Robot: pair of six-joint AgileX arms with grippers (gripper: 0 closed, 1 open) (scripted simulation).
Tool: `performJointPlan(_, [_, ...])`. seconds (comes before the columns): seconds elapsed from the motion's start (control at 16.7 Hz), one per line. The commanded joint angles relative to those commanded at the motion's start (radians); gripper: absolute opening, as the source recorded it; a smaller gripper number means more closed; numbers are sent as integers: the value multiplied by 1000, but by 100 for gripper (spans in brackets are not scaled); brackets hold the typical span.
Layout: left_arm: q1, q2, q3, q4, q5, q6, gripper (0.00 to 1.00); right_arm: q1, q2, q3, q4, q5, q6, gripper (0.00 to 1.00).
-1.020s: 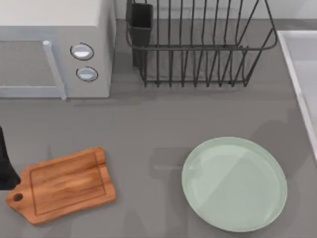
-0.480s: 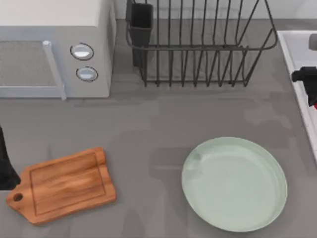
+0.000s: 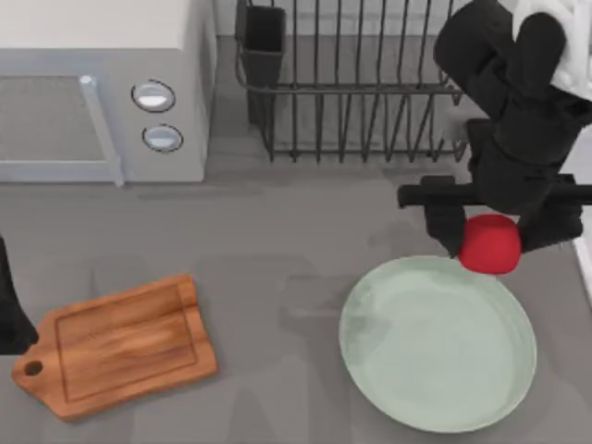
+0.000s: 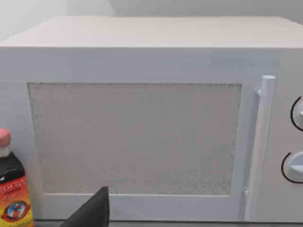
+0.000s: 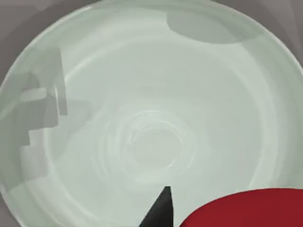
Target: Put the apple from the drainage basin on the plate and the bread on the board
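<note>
The plate (image 3: 437, 343) lies near the table's front edge toward the right, and the board (image 3: 118, 344) lies at the front left, its handle hole pointing to the left edge. The left arm sits parked at the left edge just beside the board; whether its pincer is open or closed cannot be told.

Above the plate's far rim hangs the right gripper (image 3: 490, 242), its fingers closed on the apple (image 3: 490, 244), which is held off the table. The right wrist view looks straight down into the plate (image 5: 147, 118), with the apple (image 5: 246, 210) at the frame's edge next to a dark fingertip (image 5: 158, 210).

Farther back stand a microwave (image 3: 102, 92) at the left and a black wire dish rack (image 3: 370, 83) to its right, partly covered by the right arm. The left wrist view faces the microwave (image 4: 142, 118) door and handle, and beside it a dark sauce bottle (image 4: 13, 189) with a pink cap; its yellow and red label carries writing too small to read.
</note>
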Motion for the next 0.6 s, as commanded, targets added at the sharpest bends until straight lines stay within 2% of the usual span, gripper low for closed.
performJointPlan(0.24, [0,0,0,0,0,0,100,117,-33,-23,-28,-4,127,0])
performJointPlan(0.54, [0,0,0,0,0,0,100,129,-36,-25,-31,-4,141,0])
performJointPlan(0.6, [0,0,0,0,0,0,100,129,-36,-25,-31,-4,141,8])
